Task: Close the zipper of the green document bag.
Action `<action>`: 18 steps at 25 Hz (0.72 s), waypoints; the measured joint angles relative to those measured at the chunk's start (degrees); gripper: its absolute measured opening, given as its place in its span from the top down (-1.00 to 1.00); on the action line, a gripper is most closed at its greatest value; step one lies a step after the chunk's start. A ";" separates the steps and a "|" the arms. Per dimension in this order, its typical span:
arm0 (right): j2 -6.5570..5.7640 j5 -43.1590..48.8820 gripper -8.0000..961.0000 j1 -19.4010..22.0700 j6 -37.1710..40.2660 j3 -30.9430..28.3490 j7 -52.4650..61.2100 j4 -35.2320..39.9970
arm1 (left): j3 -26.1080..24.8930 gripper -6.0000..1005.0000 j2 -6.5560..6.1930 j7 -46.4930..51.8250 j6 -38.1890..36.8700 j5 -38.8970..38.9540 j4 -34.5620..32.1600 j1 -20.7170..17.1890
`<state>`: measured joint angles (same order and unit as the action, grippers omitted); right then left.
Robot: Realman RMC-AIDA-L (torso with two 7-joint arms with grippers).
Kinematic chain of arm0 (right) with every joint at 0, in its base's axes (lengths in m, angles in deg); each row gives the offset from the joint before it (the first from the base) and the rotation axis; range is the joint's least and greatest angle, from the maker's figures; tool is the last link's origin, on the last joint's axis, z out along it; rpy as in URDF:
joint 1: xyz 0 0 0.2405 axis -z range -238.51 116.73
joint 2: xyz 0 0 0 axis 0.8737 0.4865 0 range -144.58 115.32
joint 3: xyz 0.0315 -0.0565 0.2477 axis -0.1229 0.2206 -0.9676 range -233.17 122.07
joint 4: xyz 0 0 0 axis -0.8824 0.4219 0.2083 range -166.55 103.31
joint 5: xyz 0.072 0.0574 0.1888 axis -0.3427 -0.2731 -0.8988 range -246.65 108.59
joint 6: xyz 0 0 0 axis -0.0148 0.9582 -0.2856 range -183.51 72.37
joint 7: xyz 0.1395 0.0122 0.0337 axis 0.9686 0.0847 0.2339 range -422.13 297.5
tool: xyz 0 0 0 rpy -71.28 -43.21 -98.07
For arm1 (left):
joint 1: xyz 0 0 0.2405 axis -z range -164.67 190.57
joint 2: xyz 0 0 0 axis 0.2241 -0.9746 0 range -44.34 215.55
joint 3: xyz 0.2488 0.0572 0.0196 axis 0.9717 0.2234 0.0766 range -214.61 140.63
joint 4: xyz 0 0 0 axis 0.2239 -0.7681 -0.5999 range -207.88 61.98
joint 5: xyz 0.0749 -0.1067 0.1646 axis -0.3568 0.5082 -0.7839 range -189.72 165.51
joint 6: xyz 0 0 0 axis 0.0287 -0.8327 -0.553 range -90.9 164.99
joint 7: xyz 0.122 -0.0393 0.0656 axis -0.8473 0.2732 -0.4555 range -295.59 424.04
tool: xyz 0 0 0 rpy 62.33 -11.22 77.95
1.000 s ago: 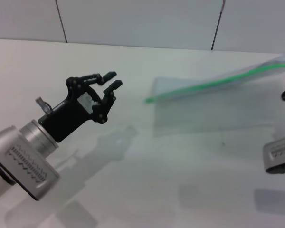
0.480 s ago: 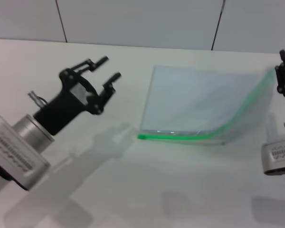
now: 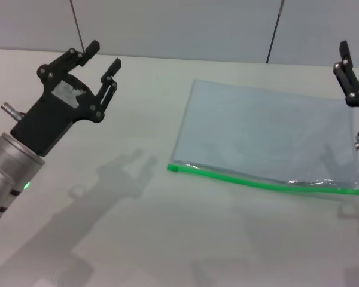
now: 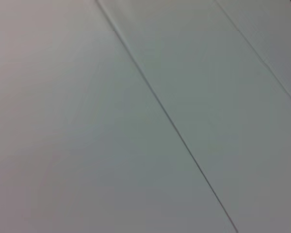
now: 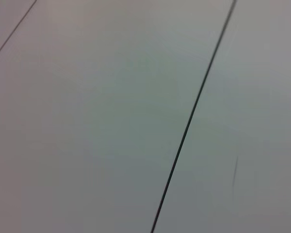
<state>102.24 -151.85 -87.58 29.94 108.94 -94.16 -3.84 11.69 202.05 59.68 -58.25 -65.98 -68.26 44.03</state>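
Lying flat on white table (image 3: 167, 239): green document bag (image 3: 263, 134), translucent, zipper (image 3: 269, 183) along near edge. Left gripper (image 3: 106, 55) raised, fingers spread, empty. Right gripper (image 3: 349, 75) half cropped, state unclear. Wrist views: only seamed grey panels.

My left gripper (image 3: 102, 57) is a black skeletal linkage with thin fingers (image 3: 112, 75) and visible pivot screws, a pale worn label on its palm plate. Behind it, toward seven o'clock, sits a silver cylindrical wrist with a small green light and a stubby metal pin. My right gripper (image 3: 349, 75), at three o'clock, shows matching black linkage and a thin cable.
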 joint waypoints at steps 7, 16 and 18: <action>-0.05 1.36 -0.74 -0.95 1.55 0.23 10.08 -1.48 | -0.09 0.19 -0.32 11.59 -0.11 4.66 -1.03 0.05; -0.06 4.63 -0.73 -1.26 3.74 0.30 19.52 -3.97 | -0.08 -0.35 -0.59 20.59 -0.10 6.98 -1.63 -0.41; -0.06 4.80 -0.73 -1.29 3.77 0.30 22.30 -4.54 | -0.08 -0.42 -0.58 21.27 -0.13 7.23 -1.64 -0.41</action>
<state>102.18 -147.04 -88.86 33.71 109.24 -71.86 -8.38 11.61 201.47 80.95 -58.38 -58.75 -69.90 43.62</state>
